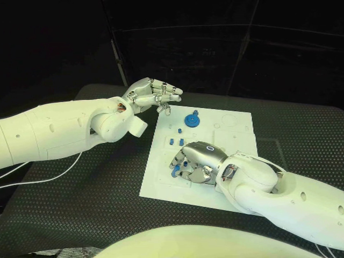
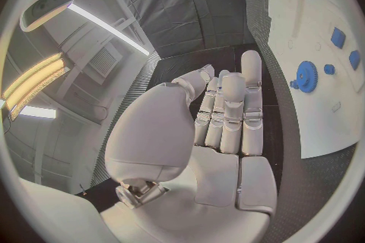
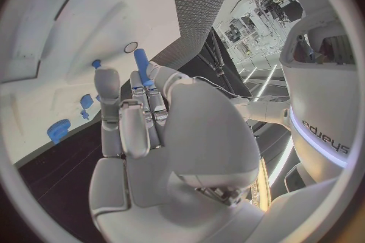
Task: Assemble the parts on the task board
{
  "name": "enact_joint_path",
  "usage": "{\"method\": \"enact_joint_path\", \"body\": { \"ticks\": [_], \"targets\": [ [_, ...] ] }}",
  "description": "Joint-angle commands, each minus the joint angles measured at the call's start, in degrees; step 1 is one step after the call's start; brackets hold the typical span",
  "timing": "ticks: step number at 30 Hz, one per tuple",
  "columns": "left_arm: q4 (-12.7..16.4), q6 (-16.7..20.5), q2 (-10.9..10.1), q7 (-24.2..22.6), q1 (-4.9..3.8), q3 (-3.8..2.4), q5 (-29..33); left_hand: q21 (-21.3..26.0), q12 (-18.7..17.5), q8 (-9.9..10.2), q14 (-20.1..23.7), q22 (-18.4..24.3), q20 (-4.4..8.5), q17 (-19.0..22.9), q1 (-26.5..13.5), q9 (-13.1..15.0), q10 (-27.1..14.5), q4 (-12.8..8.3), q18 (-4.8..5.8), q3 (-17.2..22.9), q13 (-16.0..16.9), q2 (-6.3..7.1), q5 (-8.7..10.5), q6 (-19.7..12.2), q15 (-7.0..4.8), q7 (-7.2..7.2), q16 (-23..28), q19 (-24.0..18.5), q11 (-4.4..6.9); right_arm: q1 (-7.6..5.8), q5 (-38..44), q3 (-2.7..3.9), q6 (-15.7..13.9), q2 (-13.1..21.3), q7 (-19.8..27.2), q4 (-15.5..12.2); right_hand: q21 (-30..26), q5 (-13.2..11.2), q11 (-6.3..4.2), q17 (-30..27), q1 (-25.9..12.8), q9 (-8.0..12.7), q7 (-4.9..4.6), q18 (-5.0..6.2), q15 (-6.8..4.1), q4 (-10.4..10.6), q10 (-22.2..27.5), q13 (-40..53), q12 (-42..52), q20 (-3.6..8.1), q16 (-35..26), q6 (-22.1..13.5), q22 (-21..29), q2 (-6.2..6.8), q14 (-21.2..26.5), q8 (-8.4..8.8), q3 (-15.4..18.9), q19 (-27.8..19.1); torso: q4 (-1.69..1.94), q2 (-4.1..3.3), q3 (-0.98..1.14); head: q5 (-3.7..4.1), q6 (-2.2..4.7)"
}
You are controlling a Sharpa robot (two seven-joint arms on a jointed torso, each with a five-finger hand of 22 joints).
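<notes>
Black ribbed table [image 1: 71,209] carries the white task board [image 1: 226,183]. Lower centre, the right hand [image 1: 194,164] pinches a blue peg [image 1: 175,171], probably for inserting; next needs careful alignment. Further up, blue gear [image 1: 192,119]; the left hand [image 1: 150,95] hovers empty, fingers together.

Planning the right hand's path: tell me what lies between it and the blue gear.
In the head view, small blue pegs stand on the task board between the right hand and blue gear.
</notes>
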State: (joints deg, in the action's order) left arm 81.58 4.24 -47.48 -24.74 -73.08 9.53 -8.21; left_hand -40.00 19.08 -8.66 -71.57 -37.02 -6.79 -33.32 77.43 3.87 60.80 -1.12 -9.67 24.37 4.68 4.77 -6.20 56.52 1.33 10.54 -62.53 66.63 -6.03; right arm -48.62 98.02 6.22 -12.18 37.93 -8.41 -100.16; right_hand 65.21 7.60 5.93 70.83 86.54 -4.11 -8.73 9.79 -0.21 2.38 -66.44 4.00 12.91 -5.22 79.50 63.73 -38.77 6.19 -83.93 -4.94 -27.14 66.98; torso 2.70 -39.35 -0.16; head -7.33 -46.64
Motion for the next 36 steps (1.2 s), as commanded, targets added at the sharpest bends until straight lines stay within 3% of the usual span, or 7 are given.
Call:
{"method": "enact_joint_path", "body": {
  "ticks": [1, 23, 28, 36],
  "targets": [
    [0.01, -0.68, 0.08, -0.47, -0.07, -0.04, 0.29, 0.29, 0.27, -0.19, 0.39, 0.05, -0.15, 0.08, -0.15, -0.02, -0.32, -0.05, -0.87, -0.33, 0.08, -0.24, 0.1, -0.12, -0.12, 0.14, 0.21, -0.27, -0.14, -0.06, 1.97, -0.05, -0.52, -0.14, -0.56, 0.15, 0.29, 0.33, -1.7, 0.05, 0.11, 0.07, 0.03, -0.87, -0.36, -0.12, -2.1, 0.02, 0.13, -0.06, 0.23, 0.35, -0.09, -0.04, -2.54, 0.32, -0.24, -0.06, 0.06, -0.02, -0.08, 0.0, -0.05],
    [0.0, -0.79, 0.07, -0.35, -0.07, -0.04, 0.29, 0.29, 0.27, -0.19, 0.39, 0.05, -0.15, 0.08, -0.15, -0.02, -0.32, -0.05, -0.87, -0.33, 0.08, -0.24, 0.1, -0.12, -0.12, 0.14, 0.21, -0.27, -0.14, -0.04, 2.91, -0.25, 1.79, -1.38, -2.57, 1.81, 0.27, 0.43, -1.72, -0.01, 0.03, 0.06, 0.05, -0.85, -0.36, -0.2, -2.14, 0.03, 0.09, -0.07, 0.21, 0.41, -0.01, -0.1, -2.53, 0.33, -0.36, -0.15, 0.0, -0.03, -0.02, -0.34, -0.76],
    [0.03, -0.79, 0.03, -0.3, -0.07, -0.04, 0.29, 0.29, 0.27, -0.19, 0.39, 0.05, -0.15, 0.08, -0.15, -0.02, -0.32, -0.05, -0.87, -0.33, 0.08, -0.24, 0.1, -0.12, -0.12, 0.14, 0.21, -0.27, -0.14, -0.03, 3.05, -1.36, 2.69, -1.28, -2.84, 1.85, 0.29, 0.42, -1.73, -0.01, 0.04, 0.06, 0.07, -0.84, -0.36, -0.29, -2.16, 0.04, 0.08, -0.07, 0.21, 0.44, -0.01, -0.08, -2.53, 0.34, -0.4, -0.17, 0.0, 0.01, -0.07, -0.49, -0.97],
    [0.07, -0.78, 0.0, -0.28, -0.07, -0.04, 0.29, 0.29, 0.27, -0.19, 0.39, 0.05, -0.15, 0.08, -0.15, -0.02, -0.32, -0.05, -0.87, -0.33, 0.08, -0.24, 0.1, -0.12, -0.12, 0.14, 0.21, -0.27, -0.14, -0.03, 3.1, -1.89, 3.53, -1.56, -2.84, 2.08, 0.31, 0.36, -1.74, -0.07, 0.02, 0.06, 0.08, -0.84, -0.37, -0.39, -2.2, 0.05, 0.07, -0.07, 0.18, 0.48, -0.04, -0.02, -2.51, 0.34, -0.42, -0.18, 0.02, -0.02, -0.05, -0.54, -1.1]
  ]
}}
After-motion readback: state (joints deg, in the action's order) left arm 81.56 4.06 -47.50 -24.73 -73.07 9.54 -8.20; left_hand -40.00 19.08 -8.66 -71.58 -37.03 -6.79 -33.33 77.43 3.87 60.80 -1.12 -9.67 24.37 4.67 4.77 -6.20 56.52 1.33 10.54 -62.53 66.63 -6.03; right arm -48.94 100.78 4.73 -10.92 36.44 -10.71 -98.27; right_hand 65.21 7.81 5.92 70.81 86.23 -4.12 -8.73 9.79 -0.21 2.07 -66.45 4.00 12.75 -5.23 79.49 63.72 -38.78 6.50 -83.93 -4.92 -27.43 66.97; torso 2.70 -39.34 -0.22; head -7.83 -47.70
